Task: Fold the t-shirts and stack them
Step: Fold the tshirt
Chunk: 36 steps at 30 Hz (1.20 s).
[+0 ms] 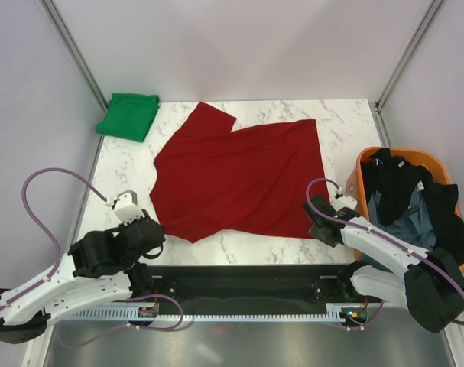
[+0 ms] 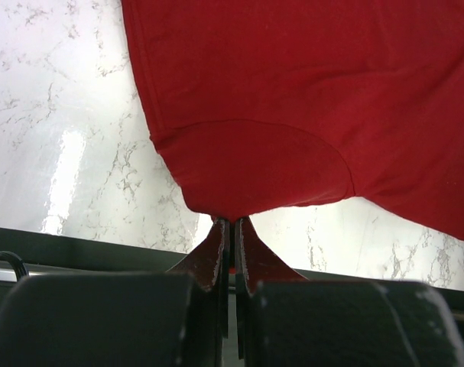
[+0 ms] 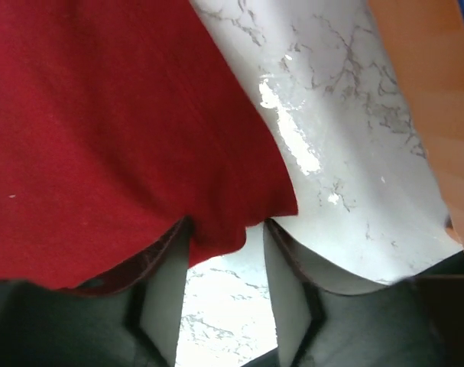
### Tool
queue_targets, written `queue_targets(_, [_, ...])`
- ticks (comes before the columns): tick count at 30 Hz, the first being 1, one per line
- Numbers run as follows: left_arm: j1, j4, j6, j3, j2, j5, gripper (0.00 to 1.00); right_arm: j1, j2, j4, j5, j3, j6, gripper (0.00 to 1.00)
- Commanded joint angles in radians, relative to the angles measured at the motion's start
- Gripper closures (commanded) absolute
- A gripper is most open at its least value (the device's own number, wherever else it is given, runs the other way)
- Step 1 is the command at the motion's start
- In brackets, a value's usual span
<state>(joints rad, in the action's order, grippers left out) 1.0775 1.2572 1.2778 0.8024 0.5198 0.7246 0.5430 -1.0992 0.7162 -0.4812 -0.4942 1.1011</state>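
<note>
dark red t-shirt spread on white marbled counter | pale lilac walls | left fingers clenched on its edge | right fingers apart, astride corner

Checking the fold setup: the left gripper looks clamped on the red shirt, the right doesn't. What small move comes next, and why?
Probably close the right gripper. Its jaws stand open with a near corner of the dark red t-shirt between them, while the left gripper is shut on the shirt's opposite near edge. Both need a grip to lift that edge.
</note>
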Motion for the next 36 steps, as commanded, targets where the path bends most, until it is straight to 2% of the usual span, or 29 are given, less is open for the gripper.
queue_targets(1, [-0.004, -0.021, -0.023, 0.003, 0.002, 0.049, 0.98, -0.005, -0.016, -0.033, -0.033, 0.005, -0.004, 0.58])
queue_targets(2, [-0.002, -0.021, -0.023, 0.004, 0.0, 0.049, 0.98, -0.003, -0.018, -0.037, -0.028, 0.003, -0.009, 0.72])
queue_targets(5, [-0.004, -0.024, -0.028, 0.004, -0.003, 0.029, 0.98, -0.005, -0.014, -0.043, 0.006, -0.007, -0.033, 1.0])
queue_targets(7, [-0.004, -0.062, -0.081, 0.004, -0.015, -0.008, 0.98, -0.005, 0.001, -0.017, 0.033, -0.02, -0.044, 1.0])
queue_targets(10, [-0.004, -0.143, -0.195, -0.002, -0.053, -0.137, 0.98, -0.003, 0.059, 0.06, 0.053, -0.055, -0.04, 1.0])
queue_targets(14, [-0.004, -0.151, -0.279, 0.015, 0.008, -0.286, 0.98, -0.002, 0.195, 0.118, 0.099, -0.078, -0.02, 1.0])
queue_targets(17, [-0.002, -0.156, -0.316, 0.03, 0.064, -0.289, 0.98, -0.003, 0.214, 0.135, 0.121, -0.119, -0.023, 1.0])
queue_targets(22, [-0.03, -0.19, -0.495, 0.153, 0.19, -0.237, 0.97, -0.003, 0.141, 0.157, 0.081, -0.251, -0.07, 1.0])
queue_targets(25, [-0.141, -0.202, -0.647, 0.268, 0.306, -0.263, 0.97, -0.006, 0.058, 0.158, 0.055, -0.346, -0.119, 1.0])
queue_targets(26, [-0.222, -0.231, -0.687, 0.291, 0.339, -0.315, 0.98, -0.018, 0.035, 0.16, 0.052, -0.369, -0.132, 1.0])
queue_targets(30, [-0.381, -0.314, -0.891, 0.383, 0.456, -0.453, 0.98, -0.077, -0.074, 0.147, 0.053, -0.493, -0.205, 1.0])
queue_targets(36, [-0.574, -0.366, -1.011, 0.489, 0.647, -0.589, 0.98, -0.173, -0.215, 0.141, 0.046, -0.681, -0.313, 1.0])
